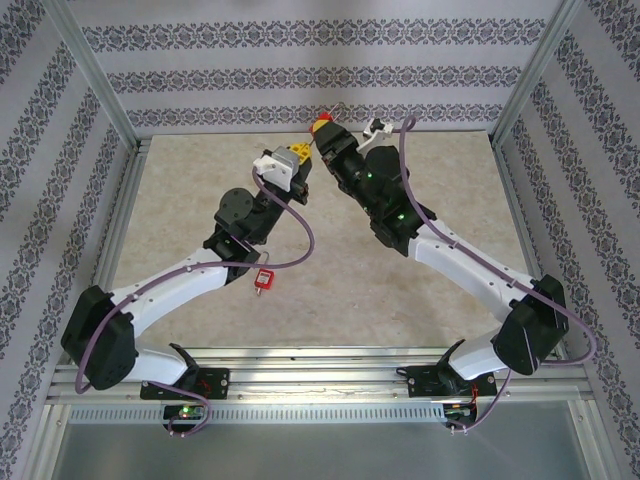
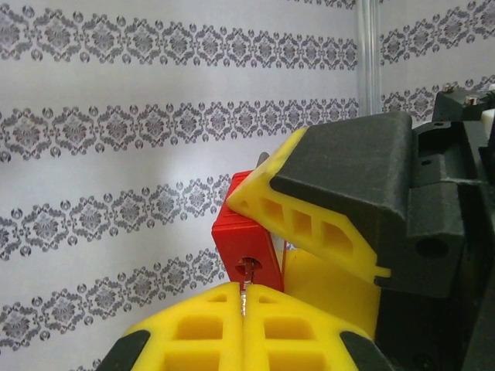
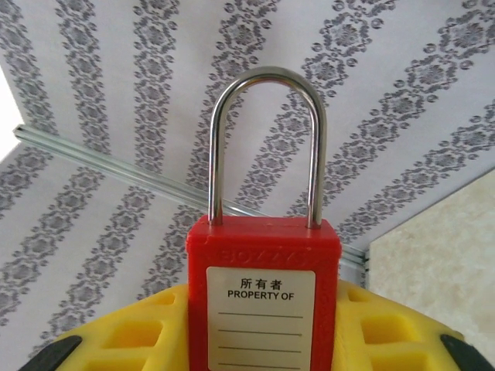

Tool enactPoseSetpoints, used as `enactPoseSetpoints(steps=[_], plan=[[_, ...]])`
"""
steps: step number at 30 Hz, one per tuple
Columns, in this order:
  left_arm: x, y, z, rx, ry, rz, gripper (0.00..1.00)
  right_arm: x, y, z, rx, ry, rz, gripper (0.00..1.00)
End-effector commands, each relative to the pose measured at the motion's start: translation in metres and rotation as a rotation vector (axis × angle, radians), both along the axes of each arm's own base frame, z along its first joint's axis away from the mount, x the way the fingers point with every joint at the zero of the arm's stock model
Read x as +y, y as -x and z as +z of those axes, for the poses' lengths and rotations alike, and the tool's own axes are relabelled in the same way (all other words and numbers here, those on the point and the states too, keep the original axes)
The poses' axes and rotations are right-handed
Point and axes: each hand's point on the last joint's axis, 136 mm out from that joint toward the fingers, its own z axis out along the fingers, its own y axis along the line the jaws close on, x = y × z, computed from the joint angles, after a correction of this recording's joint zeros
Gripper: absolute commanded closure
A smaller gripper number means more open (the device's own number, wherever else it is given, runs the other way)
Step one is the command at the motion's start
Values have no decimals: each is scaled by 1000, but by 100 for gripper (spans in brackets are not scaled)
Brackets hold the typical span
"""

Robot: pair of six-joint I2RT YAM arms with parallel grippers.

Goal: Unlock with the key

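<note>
Patterned wallpaper walls (image 1: pixel 300 80) enclose one beige bench (image 1: pixel 180 190), where one small red object (image 1: pixel 263 280) lies just beside the left arm. At far centre the left end effector (image 2: pixel 244 321) is pinched shut on one key (image 2: pixel 245 294), its blade at the keyhole of one red padlock (image 3: pixel 263 243). The right end effector (image 3: pixel 263 325) clamps this padlock upright, with both shackle legs seated.

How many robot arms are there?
2. The left arm reaches up from the bottom left of the top view; the right arm from the bottom right. None seem hidden.
</note>
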Motion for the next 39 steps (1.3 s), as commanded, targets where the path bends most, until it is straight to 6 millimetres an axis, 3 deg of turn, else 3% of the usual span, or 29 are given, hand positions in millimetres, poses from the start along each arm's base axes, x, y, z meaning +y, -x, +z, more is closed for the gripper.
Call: enactPoseSetpoints(steps=[1,6,10,14,19,27,36,39], plan=[[-26,4,1,-25,10,-119,100,100,112,-81,187,171,653,100],[-15,11,18,-27,97,-197,100,90,109,-81,191,169,645,100],[-42,28,18,-30,65,-379,100,95,109,-76,186,154,659,100],[-47,35,16,-34,85,-436,100,98,112,-73,182,159,671,100],[-38,38,38,22,111,-464,100,97,115,-86,203,181,672,100],[-20,49,63,21,229,-593,100,98,118,-86,192,202,687,100],[-18,46,50,19,188,-548,100,102,120,-89,225,194,685,100],[-28,45,37,11,88,-473,100,105,121,-90,234,198,682,100]])
